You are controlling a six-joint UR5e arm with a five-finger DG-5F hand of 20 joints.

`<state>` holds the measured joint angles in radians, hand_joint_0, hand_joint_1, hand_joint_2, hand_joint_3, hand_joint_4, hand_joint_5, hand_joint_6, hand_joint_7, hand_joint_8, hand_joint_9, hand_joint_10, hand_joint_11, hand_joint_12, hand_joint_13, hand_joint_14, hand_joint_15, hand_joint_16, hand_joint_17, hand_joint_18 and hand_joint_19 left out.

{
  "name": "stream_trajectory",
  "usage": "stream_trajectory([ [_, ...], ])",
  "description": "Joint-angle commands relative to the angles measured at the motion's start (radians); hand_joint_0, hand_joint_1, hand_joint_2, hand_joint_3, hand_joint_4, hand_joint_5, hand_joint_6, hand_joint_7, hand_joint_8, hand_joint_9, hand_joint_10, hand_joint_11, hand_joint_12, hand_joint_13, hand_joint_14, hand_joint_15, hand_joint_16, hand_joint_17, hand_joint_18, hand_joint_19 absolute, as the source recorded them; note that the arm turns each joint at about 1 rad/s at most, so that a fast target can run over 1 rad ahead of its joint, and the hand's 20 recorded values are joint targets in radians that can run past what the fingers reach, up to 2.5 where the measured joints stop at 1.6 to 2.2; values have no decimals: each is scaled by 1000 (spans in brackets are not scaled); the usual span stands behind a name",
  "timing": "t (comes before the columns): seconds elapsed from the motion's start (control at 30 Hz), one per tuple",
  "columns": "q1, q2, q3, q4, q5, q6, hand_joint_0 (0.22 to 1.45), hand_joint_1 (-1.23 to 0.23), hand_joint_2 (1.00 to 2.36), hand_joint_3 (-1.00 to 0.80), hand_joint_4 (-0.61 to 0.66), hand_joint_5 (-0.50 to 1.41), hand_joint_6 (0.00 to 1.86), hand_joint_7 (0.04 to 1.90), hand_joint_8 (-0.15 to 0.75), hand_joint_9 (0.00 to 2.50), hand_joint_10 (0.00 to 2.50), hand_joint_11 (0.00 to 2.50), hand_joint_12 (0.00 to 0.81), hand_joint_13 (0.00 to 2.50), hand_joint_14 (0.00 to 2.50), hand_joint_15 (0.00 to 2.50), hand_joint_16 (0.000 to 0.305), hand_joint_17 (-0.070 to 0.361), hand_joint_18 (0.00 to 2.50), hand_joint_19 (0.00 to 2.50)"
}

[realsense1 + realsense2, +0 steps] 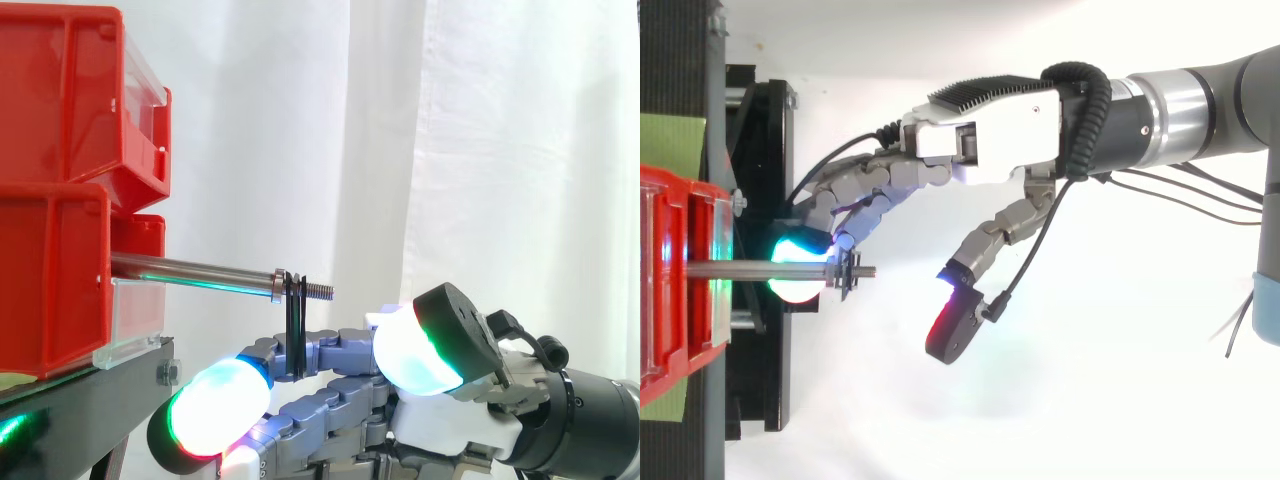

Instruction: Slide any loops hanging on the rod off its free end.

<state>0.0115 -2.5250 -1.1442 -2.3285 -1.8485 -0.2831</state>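
Note:
A steel rod (200,272) sticks out to the right from the red bins, ending in a threaded tip. Thin black loops (295,320) hang side by side just before that tip, also seen from above (847,272). My hand (980,140) comes in from the right, below the rod. Its long fingers stretch out under the rod, and one glowing fingertip (220,400) lies past the loops on the bin side. The fingers run close beside the hanging loops; whether they touch I cannot tell. The thumb (955,330) stands well apart to the right. The hand is open.
Stacked red bins (60,150) fill the left, sitting on a black stand (90,395) whose edge is just left of the fingertips. A white curtain hangs behind. To the right of the rod's tip there is free room.

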Motion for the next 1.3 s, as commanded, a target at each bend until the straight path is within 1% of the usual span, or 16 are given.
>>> stream_trajectory([
  [0.0,-4,0,3,0,-8,-1,550,-608,1000,-493,267,-153,504,1121,252,531,2,48,285,415,0,0,35,78,237,0],
  [0.17,-10,0,15,1,-28,-1,558,-606,1003,-470,253,-146,504,1193,252,535,0,51,283,417,0,0,34,77,241,0],
  [0.4,-15,0,20,1,-34,-11,567,-617,1007,-437,231,-137,503,1309,253,537,0,65,280,417,0,0,34,75,249,0],
  [0.47,-16,0,20,1,-41,-11,571,-631,1007,-417,225,-134,502,1354,253,540,0,65,280,420,0,0,33,75,253,0],
  [0.53,-16,0,21,0,-43,-13,573,-637,1009,-394,217,-131,502,1414,253,541,3,51,280,424,0,0,33,75,255,0],
  [0.63,-21,0,21,0,-46,-13,579,-650,1013,-354,204,-131,508,1504,252,542,0,63,279,425,0,0,33,75,256,0],
  [0.9,-27,0,20,0,-46,-13,583,-656,1016,-315,178,-163,631,1403,253,544,2,70,279,430,0,0,33,75,265,0],
  [1.0,-30,0,21,1,-54,-13,582,-657,1015,-319,172,-170,664,1367,252,543,2,69,279,432,0,0,33,75,263,0],
  [1.03,-30,0,21,1,-61,-13,582,-657,1016,-317,171,-171,667,1370,252,542,3,81,279,432,0,0,33,75,265,0],
  [1.1,-30,0,21,1,-64,-13,579,-658,1016,-310,164,-180,695,1368,255,543,2,82,280,432,0,0,34,76,266,0],
  [1.13,-30,0,21,1,-64,-13,578,-658,1017,-303,170,-183,705,1384,254,542,3,92,280,433,0,0,34,76,267,0],
  [1.2,-30,0,21,-2,-64,-13,575,-659,1018,-286,172,-197,756,1339,257,541,2,93,281,433,0,0,34,76,268,0],
  [1.27,-30,0,21,-3,-64,-13,569,-657,1021,-248,166,-205,784,1339,259,540,3,98,281,435,0,0,34,76,268,0],
])
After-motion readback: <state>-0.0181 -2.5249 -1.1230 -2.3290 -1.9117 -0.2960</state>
